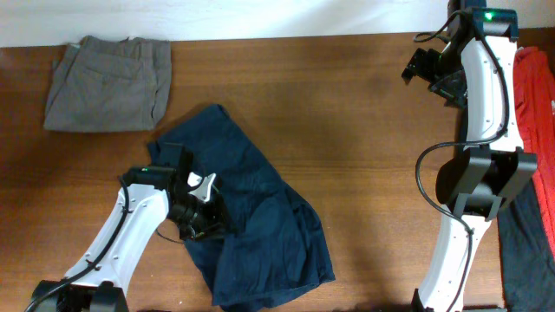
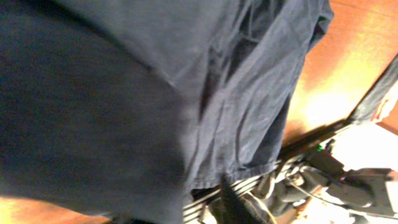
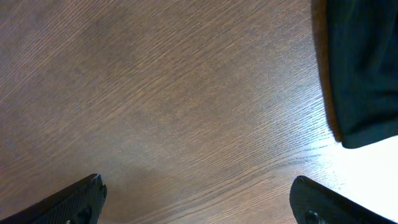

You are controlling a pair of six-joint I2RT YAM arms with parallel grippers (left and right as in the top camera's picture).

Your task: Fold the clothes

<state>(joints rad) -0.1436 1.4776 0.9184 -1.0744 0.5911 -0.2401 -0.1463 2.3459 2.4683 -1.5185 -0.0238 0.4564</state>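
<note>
The dark navy-blue trousers (image 1: pixel 260 225) lie rumpled on the wooden table, left of centre. My left gripper (image 1: pixel 204 208) is at their left edge, slightly open at a bunched fold. In the left wrist view the navy cloth (image 2: pixel 186 74) fills the left and middle of the frame, and cables and robot parts show below its hem. My right gripper (image 1: pixel 421 65) is at the back right, open and empty. Its two fingers (image 3: pixel 199 205) are spread wide above bare wood.
Folded grey-khaki trousers (image 1: pixel 108 82) lie at the back left. A red garment (image 1: pixel 538 104) and a black one (image 1: pixel 529 243) lie along the right edge; the black cloth (image 3: pixel 360 74) also shows in the right wrist view. The right arm's base stands at the front right.
</note>
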